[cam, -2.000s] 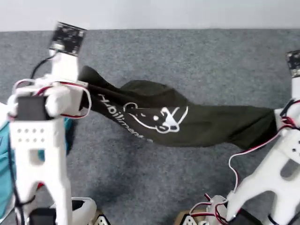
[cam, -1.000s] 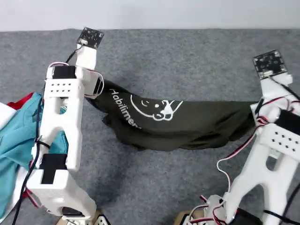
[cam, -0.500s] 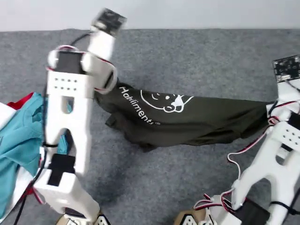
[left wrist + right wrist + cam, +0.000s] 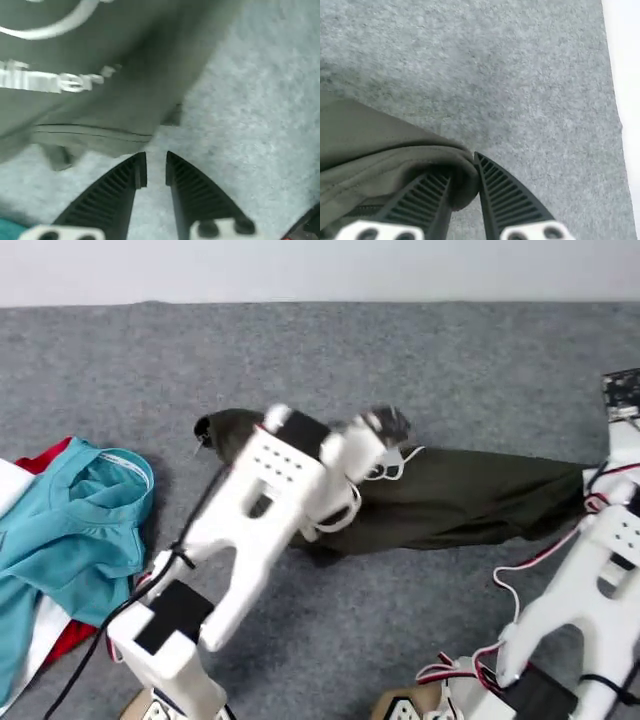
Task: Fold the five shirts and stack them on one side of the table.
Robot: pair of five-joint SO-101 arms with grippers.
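The left pincer (image 4: 156, 156) is seen with its two black fingers a small way apart, and nothing is held between them. It is placed low over the grey table (image 4: 260, 100), just beside the hem of the dark green shirt (image 4: 100, 75) (the one with white letters and a white drawing on it).

The right pincer (image 4: 462, 172) is closed tight on a folded edge of the same shirt, and the cloth is bunched up between its fingers. This end of the shirt is found at the right side of the table.

From above, the dark green shirt is seen stretched out long across the middle of the table, all the way to the right arm. Its middle part is hidden by the left arm, which is laid across it. One small end of the shirt is seen poking out on the far side of that arm.

At the left edge of the table a teal shirt (image 4: 70, 530) is piled in a heap. A red shirt (image 4: 52, 454) is tucked under it, and a bit of white cloth (image 4: 10, 480) is seen beside both. This heap is set well apart from the dark green shirt.
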